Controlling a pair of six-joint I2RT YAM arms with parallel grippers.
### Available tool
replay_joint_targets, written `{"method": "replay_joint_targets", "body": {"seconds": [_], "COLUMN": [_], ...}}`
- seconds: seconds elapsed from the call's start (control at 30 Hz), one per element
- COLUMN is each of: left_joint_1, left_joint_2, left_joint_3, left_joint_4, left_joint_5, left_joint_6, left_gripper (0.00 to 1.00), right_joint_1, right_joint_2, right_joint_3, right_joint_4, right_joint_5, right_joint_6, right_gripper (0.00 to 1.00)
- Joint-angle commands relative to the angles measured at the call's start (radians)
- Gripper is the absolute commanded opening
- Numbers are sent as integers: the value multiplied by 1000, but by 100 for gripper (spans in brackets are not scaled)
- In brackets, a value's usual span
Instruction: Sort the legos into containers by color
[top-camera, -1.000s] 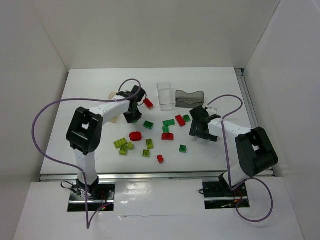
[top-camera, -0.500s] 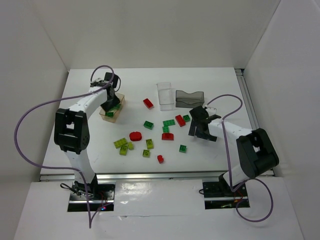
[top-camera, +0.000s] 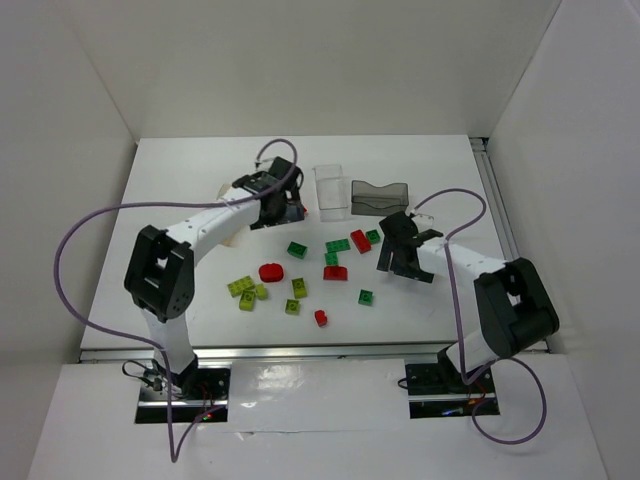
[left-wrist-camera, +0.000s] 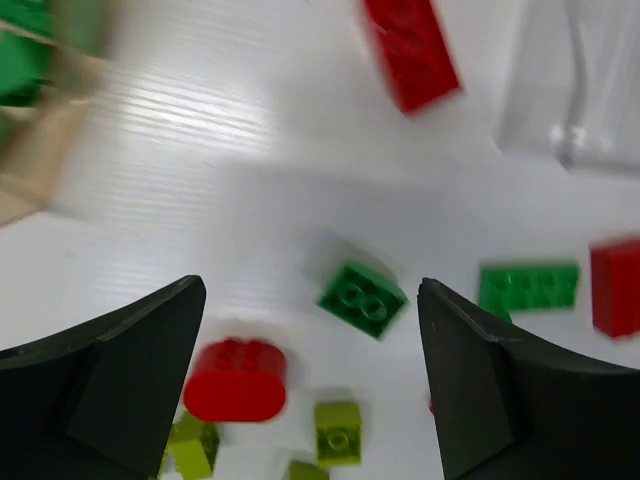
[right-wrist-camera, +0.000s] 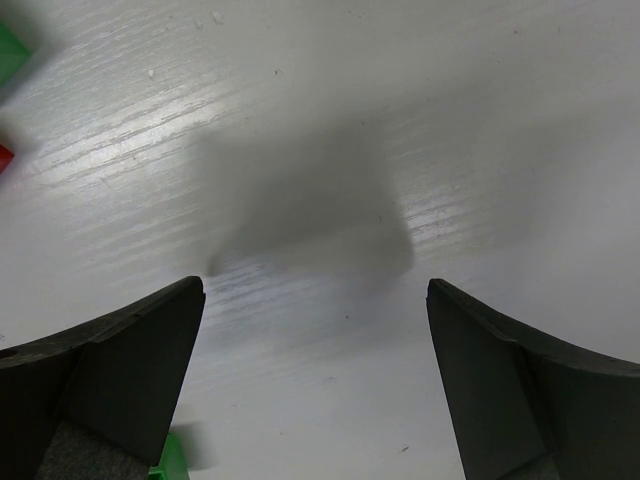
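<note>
My left gripper (top-camera: 279, 209) (left-wrist-camera: 312, 330) hangs open and empty above the table, between the tan container (top-camera: 233, 238) (left-wrist-camera: 30, 160) and the clear container (top-camera: 330, 190) (left-wrist-camera: 580, 80). Green legos (left-wrist-camera: 20, 60) lie in the tan container. Below the jaws are a dark green lego (left-wrist-camera: 362, 298) (top-camera: 297, 249), a red oval lego (left-wrist-camera: 236, 379) (top-camera: 271, 271) and a lime lego (left-wrist-camera: 337, 432). A red brick (left-wrist-camera: 410, 50) lies near the clear container. My right gripper (top-camera: 400, 257) (right-wrist-camera: 315, 330) is open over bare table, beside the smoky grey container (top-camera: 380, 197).
More legos are scattered mid-table: green plate (top-camera: 337, 245), red brick (top-camera: 361, 241), green brick (top-camera: 366, 296), small red piece (top-camera: 320, 318), lime bricks (top-camera: 240, 286). White walls enclose the table on three sides. A metal rail (top-camera: 490, 190) runs along its right edge.
My left arm swung left over the tan container, its jaws opened there, and it has swung back right towards the clear container. The right arm has not moved.
</note>
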Motion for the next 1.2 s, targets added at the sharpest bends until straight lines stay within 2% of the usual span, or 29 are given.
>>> {"method": "replay_joint_targets", "body": {"seconds": [0.0, 0.13, 0.27, 0.43, 0.53, 0.67, 1.0, 1.17], "left_joint_1": [-91, -127, -138, -147, -147, -167, -176, -176], "left_joint_2": [33, 116, 117, 135, 144, 170, 224, 200], "left_joint_3": [35, 35, -17, -28, -37, -37, 5, 28], "left_joint_4": [10, 21, 82, 95, 116, 127, 98, 72], "left_joint_5": [85, 145, 191, 164, 211, 234, 161, 110], "left_joint_6": [99, 208, 289, 355, 403, 426, 404, 393], "left_gripper": [97, 100, 100, 100, 99, 93, 73, 62], "right_joint_1": [9, 9, 9, 9, 9, 9, 9, 9], "right_joint_2": [-46, -69, -80, -80, -89, -89, -89, -89], "right_joint_3": [-5, -5, -14, -14, -14, -14, -14, -14], "right_joint_4": [-14, -14, -14, -23, -23, -23, -23, -32], "right_joint_5": [24, 24, 24, 24, 24, 24, 33, 33], "right_joint_6": [19, 19, 19, 19, 28, 28, 28, 28], "right_gripper": [100, 100, 100, 100, 100, 100, 100, 100]}}
